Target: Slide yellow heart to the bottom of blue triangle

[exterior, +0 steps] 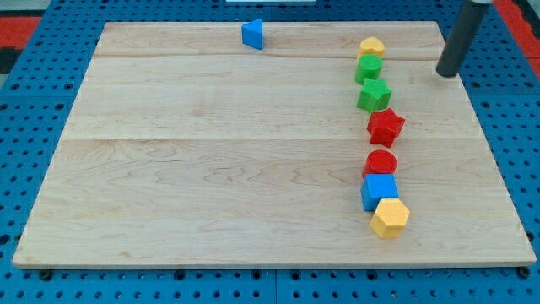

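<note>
The yellow heart sits near the view's top right, at the head of a column of blocks. The blue triangle sits at the view's top, left of centre, well to the left of the heart. My tip is on the board to the right of the heart, a short way off and touching no block.
Below the heart run a green block, a green star, a red star, a red cylinder, a blue cube and a yellow hexagon. The wooden board lies on a blue pegboard.
</note>
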Motion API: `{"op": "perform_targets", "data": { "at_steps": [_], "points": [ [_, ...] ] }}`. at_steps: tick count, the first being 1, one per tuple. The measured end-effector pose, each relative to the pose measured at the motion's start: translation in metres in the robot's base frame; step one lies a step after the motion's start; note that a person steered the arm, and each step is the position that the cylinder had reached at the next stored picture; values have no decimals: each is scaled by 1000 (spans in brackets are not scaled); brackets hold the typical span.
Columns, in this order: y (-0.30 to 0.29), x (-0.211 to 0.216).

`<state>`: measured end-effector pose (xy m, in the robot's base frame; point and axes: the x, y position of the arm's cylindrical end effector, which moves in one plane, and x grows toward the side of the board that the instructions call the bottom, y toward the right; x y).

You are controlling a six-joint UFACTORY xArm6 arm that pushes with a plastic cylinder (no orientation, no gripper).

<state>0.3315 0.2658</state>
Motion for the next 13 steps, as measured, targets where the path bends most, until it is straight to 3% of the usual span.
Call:
{"op": "perform_targets", "data": {
  "at_steps": [1, 3, 8, 13],
  "points": [
    [-8, -1],
    [-19, -43],
    [-152, -76],
    [-140, -122]
  ]
}}
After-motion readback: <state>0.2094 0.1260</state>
